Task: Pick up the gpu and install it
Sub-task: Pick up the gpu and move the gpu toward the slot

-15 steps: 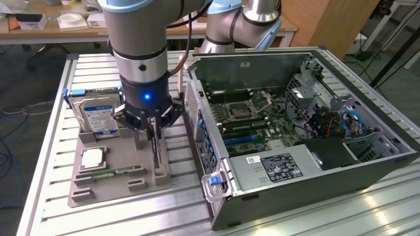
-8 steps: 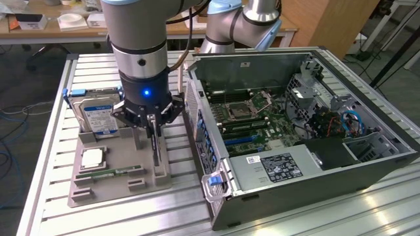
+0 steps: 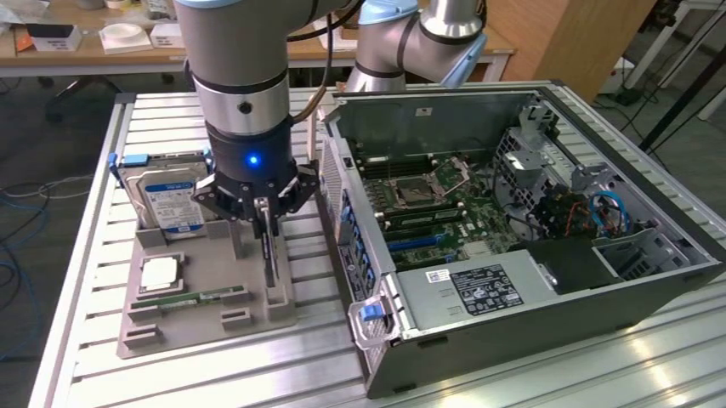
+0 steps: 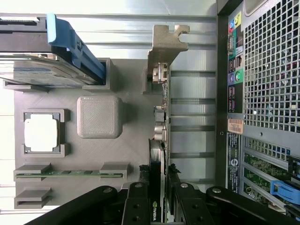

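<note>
Currently the gripper [image 3: 264, 223] [image 4: 159, 206] sits low over the grey holder [image 3: 187, 330] [image 4: 133, 154] on the bench [image 3: 80, 280] [image 4: 197, 112]. It is at the holder's edge nearest the open computer case [image 3: 499, 344] [image 4: 272, 70]. The fingers [image 4: 139, 208] are clenched on the gpu [image 3: 270, 259] [image 4: 159, 133], one on each flat face, pinching it near its upper edge.

The gpu stands on its long edge in a slot along that same side of the holder, upright and seated in the slot. In the wrist view it appears edge-on, with its silver end bracket [image 4: 165, 44] at the end of the card far from the fingers, reaching past the holder's rim.

Other parts rest in the holder. A hard drive with a blue-and-white label [image 3: 170, 204] [image 4: 42, 75] leans in a stand at the holder's back end, away from the gpu's side. A square processor [image 3: 159, 272] [image 4: 41, 132] lies flat in a pocket near the holder's middle. A narrow green memory stick [image 3: 193, 298] [image 4: 70, 173] lies in a groove toward the holder's front.

The case lies just beside the holder with its side panel off and the motherboard [image 3: 443, 195] exposed.
</note>
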`<state>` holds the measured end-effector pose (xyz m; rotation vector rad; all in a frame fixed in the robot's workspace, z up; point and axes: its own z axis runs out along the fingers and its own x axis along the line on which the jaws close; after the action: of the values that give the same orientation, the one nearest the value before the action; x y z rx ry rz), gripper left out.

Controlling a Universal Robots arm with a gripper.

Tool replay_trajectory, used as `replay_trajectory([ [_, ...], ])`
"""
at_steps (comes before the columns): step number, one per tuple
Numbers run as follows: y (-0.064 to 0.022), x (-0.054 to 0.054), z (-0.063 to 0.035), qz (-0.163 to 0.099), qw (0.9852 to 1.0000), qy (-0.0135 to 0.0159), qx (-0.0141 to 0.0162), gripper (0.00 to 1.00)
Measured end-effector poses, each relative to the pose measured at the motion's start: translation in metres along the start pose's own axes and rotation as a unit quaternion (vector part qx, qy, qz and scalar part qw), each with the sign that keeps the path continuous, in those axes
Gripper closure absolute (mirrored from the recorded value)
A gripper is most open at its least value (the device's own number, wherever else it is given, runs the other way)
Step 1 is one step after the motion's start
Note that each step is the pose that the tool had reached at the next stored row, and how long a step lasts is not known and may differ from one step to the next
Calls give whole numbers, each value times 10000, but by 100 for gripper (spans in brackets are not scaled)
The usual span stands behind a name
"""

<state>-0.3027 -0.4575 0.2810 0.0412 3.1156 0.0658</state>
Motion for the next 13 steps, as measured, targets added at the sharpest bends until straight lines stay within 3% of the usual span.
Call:
replay_trajectory([
  [6, 0, 0, -11, 0, 10000, 1, 1, 74],
  [13, 7, -4, -162, 0, 10000, 0, 0, 74],
])
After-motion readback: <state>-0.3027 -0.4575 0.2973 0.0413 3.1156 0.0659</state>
